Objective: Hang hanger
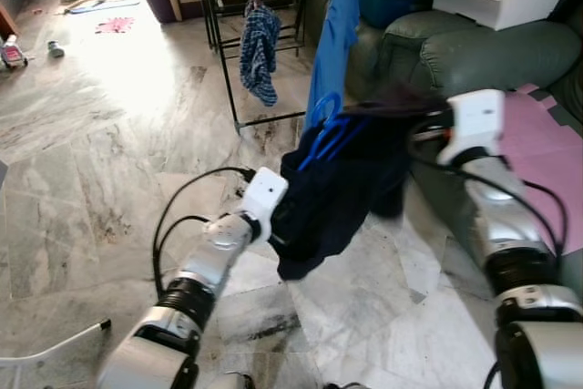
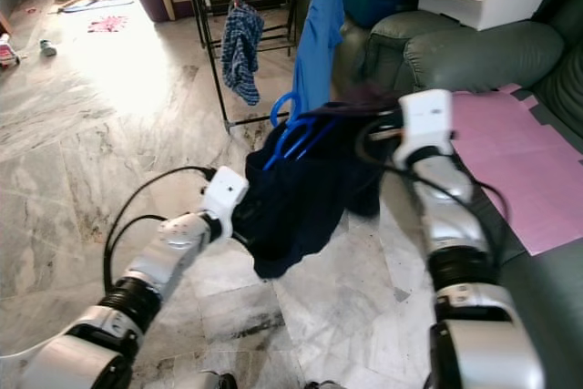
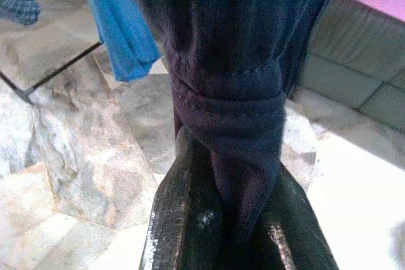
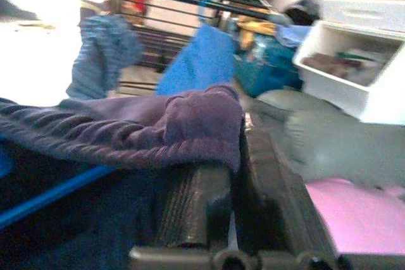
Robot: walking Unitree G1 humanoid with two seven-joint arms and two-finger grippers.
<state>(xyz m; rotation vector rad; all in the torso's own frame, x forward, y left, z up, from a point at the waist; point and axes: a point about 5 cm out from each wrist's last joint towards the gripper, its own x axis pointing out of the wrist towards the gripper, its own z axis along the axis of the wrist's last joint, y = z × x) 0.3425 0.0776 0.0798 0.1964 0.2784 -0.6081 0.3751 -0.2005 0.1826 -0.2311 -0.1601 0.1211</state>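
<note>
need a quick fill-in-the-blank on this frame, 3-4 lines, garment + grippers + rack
1. Both grippers are shut on a dark navy garment that sits on a ____ plastic hanger.
2. The left gripper pinches a fold of the garment between its two ____ fingers.
3. On the black drying rack hang a checked cloth and a ____ shirt.
4. The right gripper holds the garment beside a ____ sofa.

Missing words: blue; black; blue; green
</note>
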